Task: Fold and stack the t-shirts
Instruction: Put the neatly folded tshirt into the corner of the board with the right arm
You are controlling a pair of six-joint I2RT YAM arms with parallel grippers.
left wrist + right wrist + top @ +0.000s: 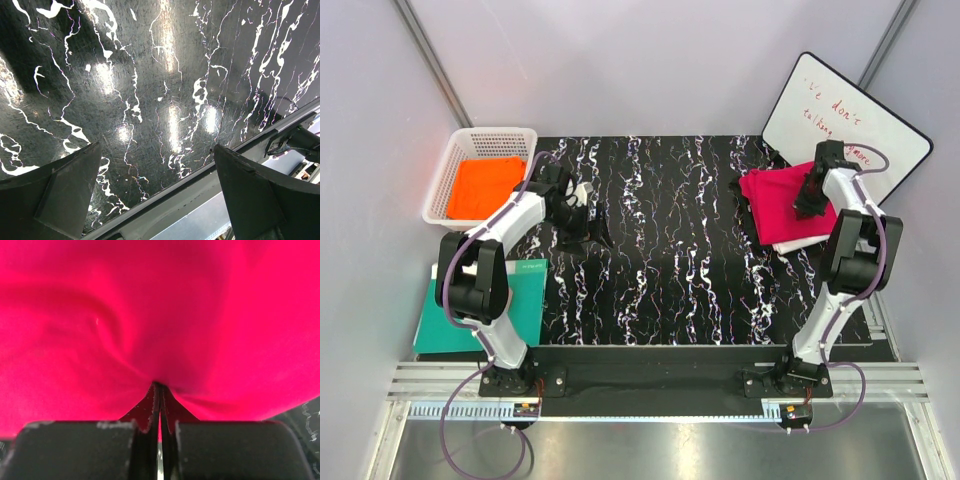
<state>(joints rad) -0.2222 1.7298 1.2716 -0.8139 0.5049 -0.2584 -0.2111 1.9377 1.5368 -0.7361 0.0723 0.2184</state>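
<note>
stack begun, orange shirt left to do

your right claw (159, 390) was clamped on the crimson-pink shirt (775, 205), which lay roughly folded on the white shirt (800, 243) at the desk's (670, 260) far right. the orange shirt (485, 187) sat in the basket (440, 180). your left claw (157, 165) hung apart, holding nothing.

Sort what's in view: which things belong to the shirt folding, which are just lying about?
Job: crimson-pink shirt, pinched in the shut right tool; white shirt under it; orange shirt in the basket.
Lying about: teal board; whiteboard.
</note>
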